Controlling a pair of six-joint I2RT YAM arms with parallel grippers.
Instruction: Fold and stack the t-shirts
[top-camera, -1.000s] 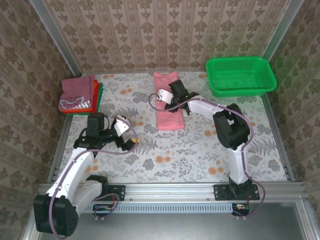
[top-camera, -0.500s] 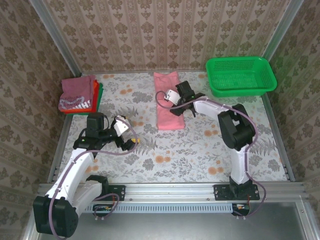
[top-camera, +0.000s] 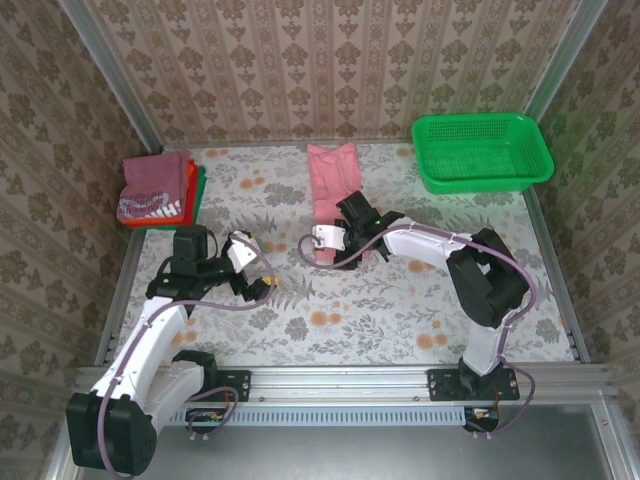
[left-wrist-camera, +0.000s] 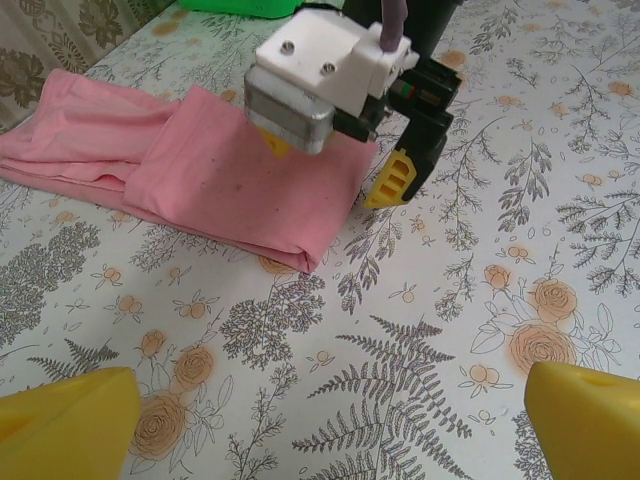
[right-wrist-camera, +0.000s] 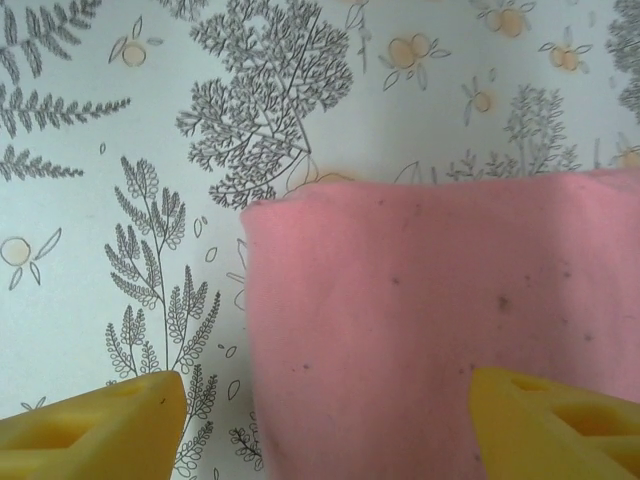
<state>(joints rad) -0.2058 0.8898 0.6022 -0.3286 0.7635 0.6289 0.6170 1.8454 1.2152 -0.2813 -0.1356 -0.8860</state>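
Salmon-pink cloth, the t-shirt (top-camera: 333, 190), lies as a long folded strip in the upper middle of the overhead view, on the floral-print counter (top-camera: 400, 310). My right end effector (top-camera: 345, 243) hangs at the strip's lower end, released. In the right wrist view its yellow fingers (right-wrist-camera: 90, 430) sit wide apart in the two bottom corners, with the shirt's end and one of its corners between them and nothing gripped. I cannot tell whether the tips touch the cloth.

My left end effector (top-camera: 265, 285) is left of centre in the overhead view, spread fully and empty, over bare counter well short of the pink shirt. At upper left lie the folded t-shirts (top-camera: 155, 188): maroon with white print on top, red-orange and green edges showing at the stack's right side. A green mesh basket (top-camera: 480, 178) stands at upper right.
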